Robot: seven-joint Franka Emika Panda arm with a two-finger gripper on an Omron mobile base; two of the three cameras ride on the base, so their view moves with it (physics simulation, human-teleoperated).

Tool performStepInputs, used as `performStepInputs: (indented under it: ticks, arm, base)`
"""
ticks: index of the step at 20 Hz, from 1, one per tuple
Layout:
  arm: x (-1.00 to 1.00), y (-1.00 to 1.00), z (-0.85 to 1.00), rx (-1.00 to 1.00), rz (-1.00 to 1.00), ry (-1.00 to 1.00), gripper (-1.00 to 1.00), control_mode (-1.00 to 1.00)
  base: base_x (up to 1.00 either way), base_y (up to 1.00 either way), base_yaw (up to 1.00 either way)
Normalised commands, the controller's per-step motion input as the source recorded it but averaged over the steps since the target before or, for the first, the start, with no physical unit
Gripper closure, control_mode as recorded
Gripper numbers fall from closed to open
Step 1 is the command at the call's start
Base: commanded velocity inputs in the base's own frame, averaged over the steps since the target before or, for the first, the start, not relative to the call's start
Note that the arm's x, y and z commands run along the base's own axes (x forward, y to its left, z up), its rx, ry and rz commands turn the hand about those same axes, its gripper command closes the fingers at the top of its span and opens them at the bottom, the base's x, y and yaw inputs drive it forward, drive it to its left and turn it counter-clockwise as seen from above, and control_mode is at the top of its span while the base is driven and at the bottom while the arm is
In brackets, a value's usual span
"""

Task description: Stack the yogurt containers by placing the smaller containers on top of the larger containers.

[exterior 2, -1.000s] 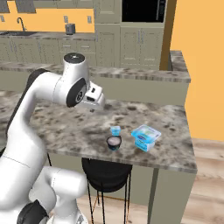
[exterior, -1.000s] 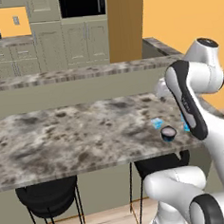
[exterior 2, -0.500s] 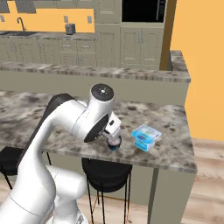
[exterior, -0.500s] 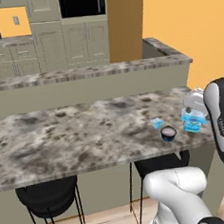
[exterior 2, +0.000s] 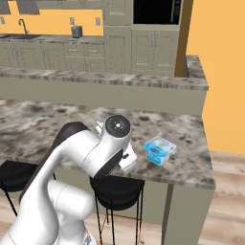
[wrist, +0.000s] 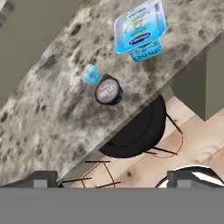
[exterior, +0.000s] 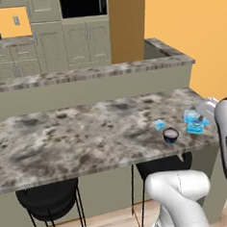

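Observation:
Three yogurt containers stand near the counter's right end. The large light-blue tub (exterior: pixel 195 121) (exterior 2: pixel 159 149) (wrist: pixel 140 31) is farthest right. To its left sit a dark round cup with a pale top (exterior: pixel 170 135) (wrist: pixel 108 91) and a tiny light-blue tub (exterior: pixel 159 125) (wrist: pixel 91 74) just behind the cup. All three stand apart, none stacked. My gripper (wrist: pixel 116 179) hangs open and empty above the counter's front edge, looking down on the containers. In the right base view my arm hides the cup and the tiny tub.
The marbled counter (exterior: pixel 78 137) runs left, with a raised ledge (exterior: pixel 83 74) behind it. Black stools (exterior: pixel 47 194) (wrist: pixel 135 131) stand under the front edge above the wooden floor (wrist: pixel 188 135). An orange wall (exterior: pixel 190 27) lies to the right.
My arm has swung right and down from above the counter to its front right edge. The jaws stayed wide. The containers have not moved.

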Motion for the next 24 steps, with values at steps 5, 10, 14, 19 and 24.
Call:
performStepInputs:
  ticks: [5, 10, 14, 19, 24]
  arm:
    - [0.09, 0.00, -0.30, 0.07, -0.03, 0.00, -1.00, -1.00]
    - [0.14, -0.10, -0.21, 0.08, 0.02, 0.00, -1.00, -1.00]
    - [0.27, -0.05, -0.13, 0.07, 0.02, 0.02, -1.00, -1.00]
    - [0.40, -0.02, -0.13, 0.05, 0.02, 0.08, -1.00, -1.00]
    - [0.46, 0.00, -0.22, 0.02, 0.00, 0.10, -1.00, -1.00]
  base:
    - [0.00, 0.00, 0.00]
    - [0.00, 0.00, 0.00]
    - [0.00, 0.00, 0.00]
    - [0.00, 0.00, 0.00]
    - [0.00, 0.00, 0.00]
